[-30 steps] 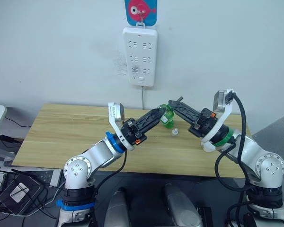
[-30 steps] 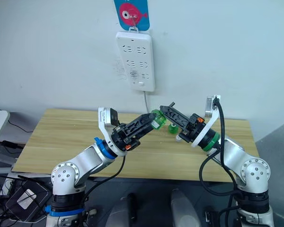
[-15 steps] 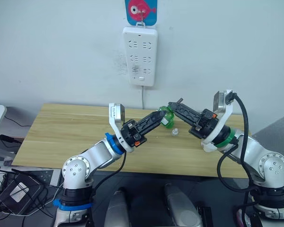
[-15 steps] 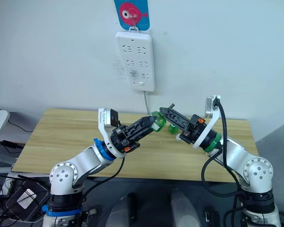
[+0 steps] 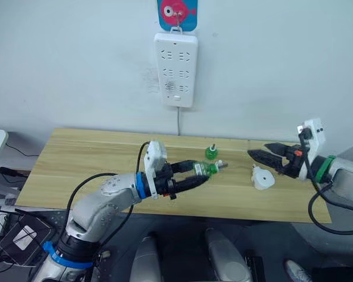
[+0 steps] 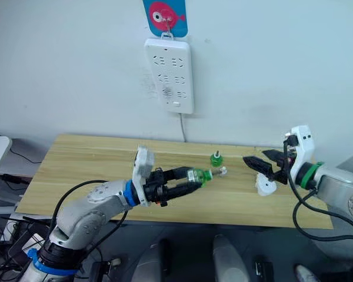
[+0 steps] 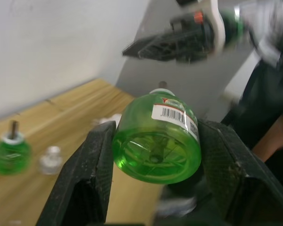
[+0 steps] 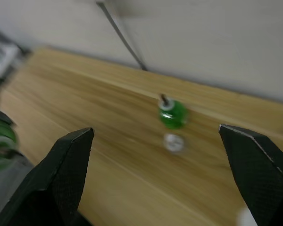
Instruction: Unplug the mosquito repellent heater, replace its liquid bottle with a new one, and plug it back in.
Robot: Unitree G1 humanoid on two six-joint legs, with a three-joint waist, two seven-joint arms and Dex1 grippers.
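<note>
My left gripper [image 5: 200, 174] is shut on the new one [image 7: 156, 141], a green bottle with a barcode label, held level above the table with its neck towards the right arm. Its liquid bottle [image 5: 210, 153], green with a dark wick stem, stands on the table just behind. A small pale cap [image 8: 173, 142] lies beside that standing bottle. The white mosquito repellent heater [image 5: 262, 178] lies on the table at the right. My right gripper [image 5: 257, 150] is moving well above the table, open and holding nothing.
The white power strip [image 5: 175, 69] hangs on the wall above the wooden table [image 5: 82, 158], its cord running down behind the back edge. The heater is in the right part of the table, about midway between front and back.
The right gripper has opened and drawn back to the right, away from the held bottle. The left arm has swung lower and nearer with the bottle, turning it level.
</note>
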